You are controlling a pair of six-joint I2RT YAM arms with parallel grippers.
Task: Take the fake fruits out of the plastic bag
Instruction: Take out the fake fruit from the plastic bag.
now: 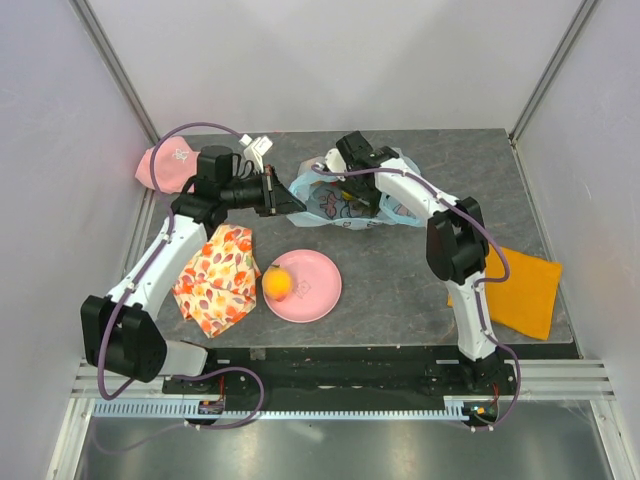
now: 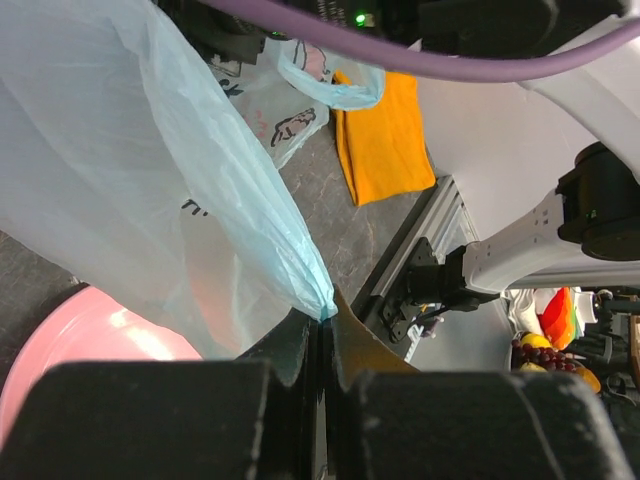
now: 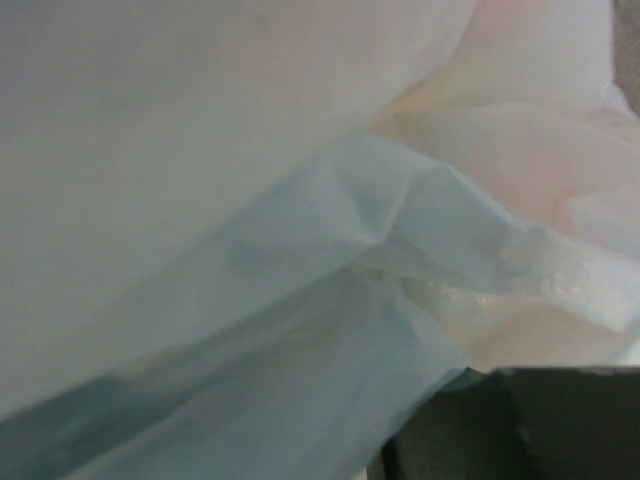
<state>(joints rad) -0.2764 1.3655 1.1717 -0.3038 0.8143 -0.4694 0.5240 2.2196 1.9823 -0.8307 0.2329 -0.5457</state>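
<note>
My left hand (image 2: 322, 335) is closed on the rim of the bag (image 2: 150, 150). It pinches a fold of the blue film, and the film runs taut away from the pinch. My right hand (image 1: 350, 170) is at the bag from the right side. Its camera is filled with film and only a dark corner of a finger (image 3: 520, 425) shows, so I cannot tell if it has anything.

The bag lies at the back of the bench (image 1: 400, 280), between the two hands. One fruit, the orange (image 1: 279, 283), sits on the pink plate (image 1: 322, 290) in front. Dark and yellow shapes show through the film, so I judge the other fruits are inside.

The film is thin, soft and slippery. It gives no support and folds over the fruits, so it is best taken at the rim or a handle, pinched tight. The fruits look light, hard and glossy. They may slip or roll, so I would take each one across its middle.
</note>
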